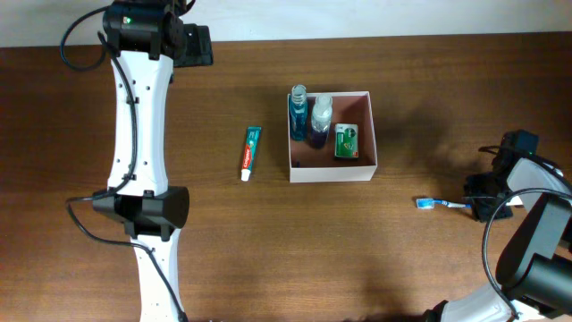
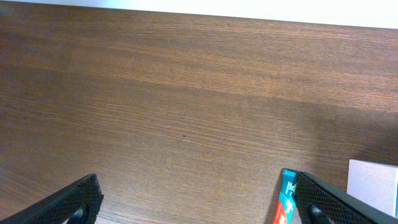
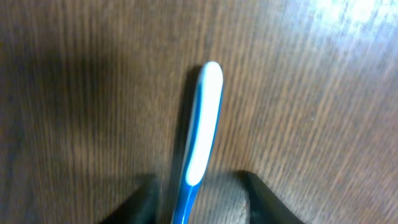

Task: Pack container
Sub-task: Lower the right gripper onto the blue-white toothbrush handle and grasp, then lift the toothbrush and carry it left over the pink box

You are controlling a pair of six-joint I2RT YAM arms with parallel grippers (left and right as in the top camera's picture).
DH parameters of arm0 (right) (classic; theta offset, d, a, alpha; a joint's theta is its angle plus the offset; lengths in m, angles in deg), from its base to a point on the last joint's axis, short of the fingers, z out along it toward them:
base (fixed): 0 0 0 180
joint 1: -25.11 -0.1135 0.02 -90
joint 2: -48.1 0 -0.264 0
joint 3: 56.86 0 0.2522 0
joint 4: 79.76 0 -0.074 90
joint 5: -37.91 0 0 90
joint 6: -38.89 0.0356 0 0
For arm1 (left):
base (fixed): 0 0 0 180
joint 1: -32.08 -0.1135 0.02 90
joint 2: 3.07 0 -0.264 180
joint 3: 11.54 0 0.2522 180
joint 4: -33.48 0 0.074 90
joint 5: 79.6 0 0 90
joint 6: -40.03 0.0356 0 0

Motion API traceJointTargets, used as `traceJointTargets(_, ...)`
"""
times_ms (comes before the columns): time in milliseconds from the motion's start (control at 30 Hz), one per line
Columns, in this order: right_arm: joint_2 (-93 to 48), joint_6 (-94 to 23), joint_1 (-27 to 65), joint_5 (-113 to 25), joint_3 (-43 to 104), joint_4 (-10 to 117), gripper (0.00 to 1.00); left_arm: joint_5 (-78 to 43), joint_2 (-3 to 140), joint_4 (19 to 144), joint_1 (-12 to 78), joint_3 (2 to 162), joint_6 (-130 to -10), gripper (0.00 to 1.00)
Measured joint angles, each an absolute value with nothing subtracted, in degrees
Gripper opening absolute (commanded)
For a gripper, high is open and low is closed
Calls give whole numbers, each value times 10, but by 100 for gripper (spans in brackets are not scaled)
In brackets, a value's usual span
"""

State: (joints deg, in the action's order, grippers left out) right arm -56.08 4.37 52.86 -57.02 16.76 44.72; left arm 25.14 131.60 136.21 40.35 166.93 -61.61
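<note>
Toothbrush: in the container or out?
Out. The toothbrush lies flat on the table, right of the container, its handle inside the open right gripper.

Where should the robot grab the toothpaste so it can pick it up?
Around the middle of the toothpaste tube, straight down from above. It lies flat on the table, long and narrow, with bare wood along both long sides, so it can be pinched across its width. The container stands clear of it.

Overhead: evenly lit, sharp; soft shadow cast right of container (image 1: 331, 173) | Left wrist: pale sheen spread across surface (image 2: 186, 93) | Right wrist: heavily blurred, glare noted top right, shadow left.
</note>
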Motion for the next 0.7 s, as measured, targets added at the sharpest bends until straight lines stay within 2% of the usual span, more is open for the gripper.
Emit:
traceJointTargets(67,-561,44,529,-571,167,446,21,251,1316,1362,404,1669,-616,99)
traceJointTargets(200,-561,42,529,-574,167,443,10,252,1316,1362,404,1669,-616,99)
traceJointTargets(400,-561,43,529,-574,167,441,4,251,1316,1362,404,1669,-616,99)
traceJointTargets(700,-560,28,530,-482,172,448,4,251,1316,1362,404,1669,-616,99)
